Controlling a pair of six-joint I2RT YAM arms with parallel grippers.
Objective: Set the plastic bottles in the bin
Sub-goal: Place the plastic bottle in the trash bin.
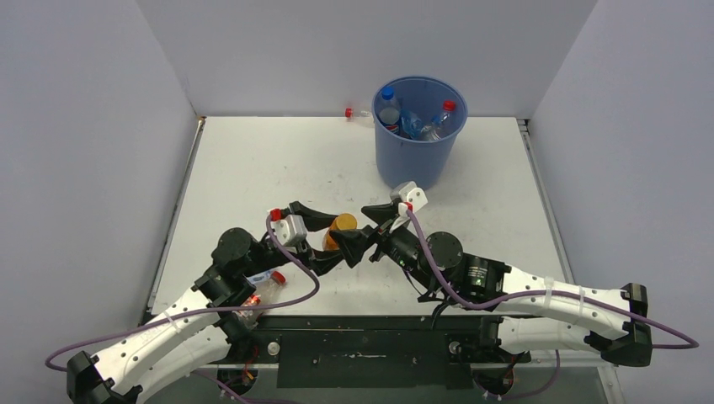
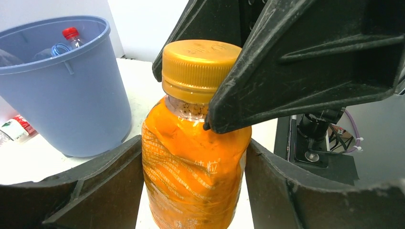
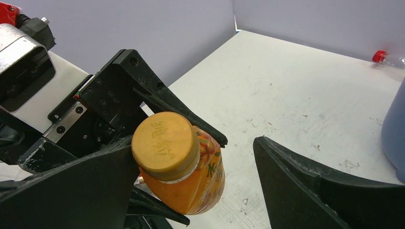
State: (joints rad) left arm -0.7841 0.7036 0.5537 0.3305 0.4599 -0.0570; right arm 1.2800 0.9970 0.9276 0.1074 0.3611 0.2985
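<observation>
The left end effector (image 2: 193,148) is clamped on the body of an orange bottle (image 2: 191,181), held over the tabletop (image 1: 253,168) in front of the blue bin (image 1: 418,156) and apart from it. The right end effector (image 3: 196,143) gapes wide: 1 finger (image 3: 71,191) touches the gold cap (image 3: 165,145), the other stands clear. 2 more bottles (image 1: 388,108) poke up inside the bin.

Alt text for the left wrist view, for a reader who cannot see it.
An orange-filled bottle with a gold cap fills the centre, gripped in the left claw. The open right claw straddles its cap from the upper right; the blue bin, bottles inside, stands behind on the left.
</observation>
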